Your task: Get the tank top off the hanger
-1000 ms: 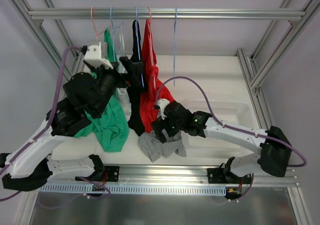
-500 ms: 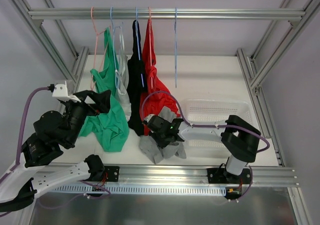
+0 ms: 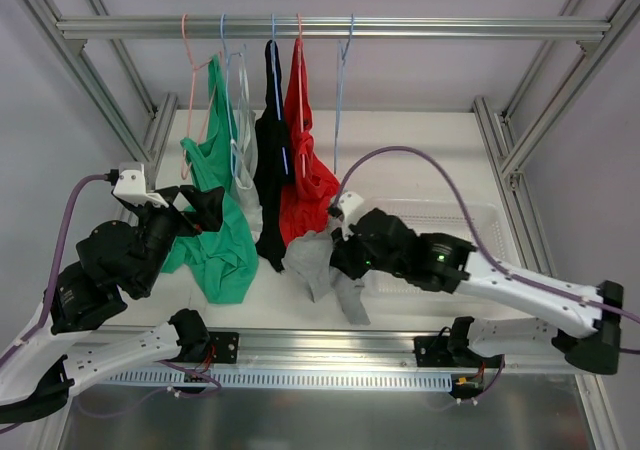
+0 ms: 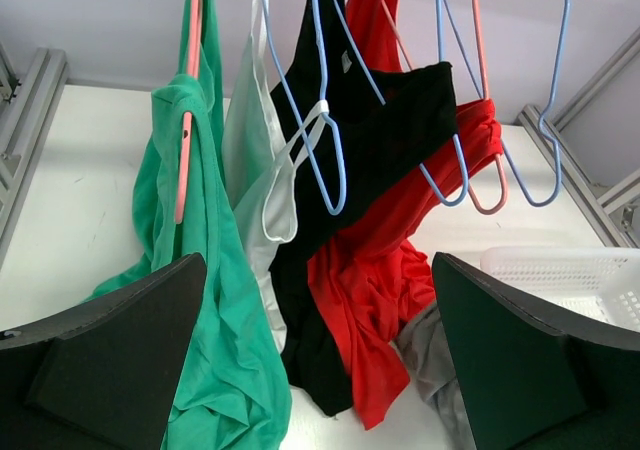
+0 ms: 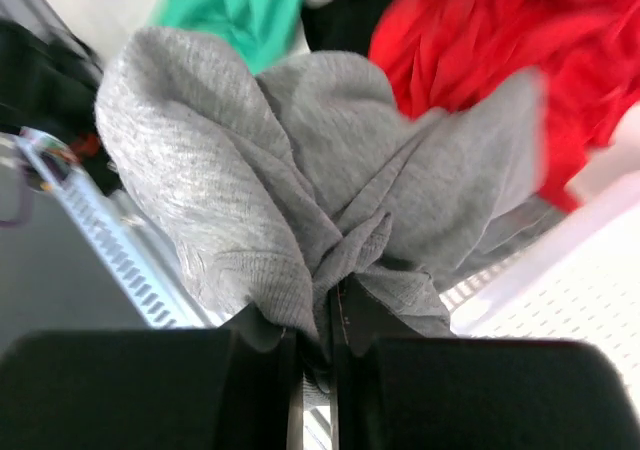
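Note:
My right gripper [image 3: 341, 249] [image 5: 320, 315] is shut on a bunched grey tank top [image 3: 318, 266] [image 5: 300, 160], which hangs from its jaws above the table, just below the red top. The grey cloth also shows at the lower right of the left wrist view [image 4: 441, 362]. A bare blue hanger [image 3: 340, 80] [image 4: 551, 120] hangs tilted on the rail at the right end of the row. My left gripper [image 3: 196, 206] [image 4: 318, 300] stands wide open at the left, facing the hung clothes and touching none of them.
On the rail [image 3: 450, 27] hang a green top [image 3: 222, 240], a white top [image 3: 243, 140], a black top [image 3: 270, 170] and a red top [image 3: 305, 180], each on its hanger. A white basket [image 3: 470, 220] [image 4: 585, 270] sits on the table at the right.
My right gripper has shut on the grey tank top and lifted it off the table. The bare blue hanger now tilts. My left arm drew back to the lower left.

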`<state>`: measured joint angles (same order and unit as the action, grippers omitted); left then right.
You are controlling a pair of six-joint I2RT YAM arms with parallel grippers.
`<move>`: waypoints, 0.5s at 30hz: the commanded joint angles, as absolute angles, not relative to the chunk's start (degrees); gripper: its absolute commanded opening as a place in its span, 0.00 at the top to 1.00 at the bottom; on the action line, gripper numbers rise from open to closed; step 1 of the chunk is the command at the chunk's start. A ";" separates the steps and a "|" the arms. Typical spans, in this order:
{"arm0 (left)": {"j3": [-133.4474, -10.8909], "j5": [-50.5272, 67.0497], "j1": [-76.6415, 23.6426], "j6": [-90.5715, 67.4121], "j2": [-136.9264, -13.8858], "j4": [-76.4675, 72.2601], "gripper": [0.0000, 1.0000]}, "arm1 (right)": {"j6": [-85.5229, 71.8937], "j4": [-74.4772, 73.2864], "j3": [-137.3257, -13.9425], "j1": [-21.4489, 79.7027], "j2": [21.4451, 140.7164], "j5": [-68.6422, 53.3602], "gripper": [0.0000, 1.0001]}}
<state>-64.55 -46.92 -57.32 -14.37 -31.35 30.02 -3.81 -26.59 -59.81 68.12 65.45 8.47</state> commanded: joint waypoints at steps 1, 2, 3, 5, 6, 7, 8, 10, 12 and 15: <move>-64.86 -46.41 -57.39 -15.12 -31.03 30.15 0.01 | -0.45 -32.94 -69.13 67.42 59.86 10.72 1.00; -65.04 -46.15 -57.39 -15.20 -31.03 30.23 0.01 | 0.26 -36.27 -71.26 66.89 58.20 11.51 1.00; -65.13 -45.97 -57.39 -15.21 -31.03 30.15 0.01 | 1.83 -38.04 -73.63 66.62 57.49 12.30 1.00; -65.39 -45.53 -57.39 -15.21 -30.85 30.15 0.01 | 4.12 -42.86 -80.83 65.31 56.69 14.84 1.00; -65.48 -45.35 -57.39 -15.21 -30.85 30.23 0.01 | 4.83 -44.37 -83.73 64.69 56.52 15.38 1.00; -65.57 -45.18 -57.39 -15.21 -30.76 30.15 0.01 | 5.53 -45.86 -86.63 64.17 56.69 16.08 1.00; -65.74 -45.09 -57.39 -15.21 -30.67 30.23 0.01 | 7.02 -48.49 -92.58 63.29 56.86 16.34 1.00; -65.83 -44.91 -57.39 -15.03 -30.50 30.23 0.01 | 8.34 -50.88 -98.76 62.67 58.35 17.92 1.00; -65.83 -44.47 -57.39 -15.03 -30.15 30.23 0.01 | 10.44 -54.39 -107.87 62.23 59.85 19.33 1.00; -65.83 -44.03 -57.39 -14.94 -29.79 30.23 0.01 | 13.08 -57.56 -116.94 61.79 62.48 24.24 1.00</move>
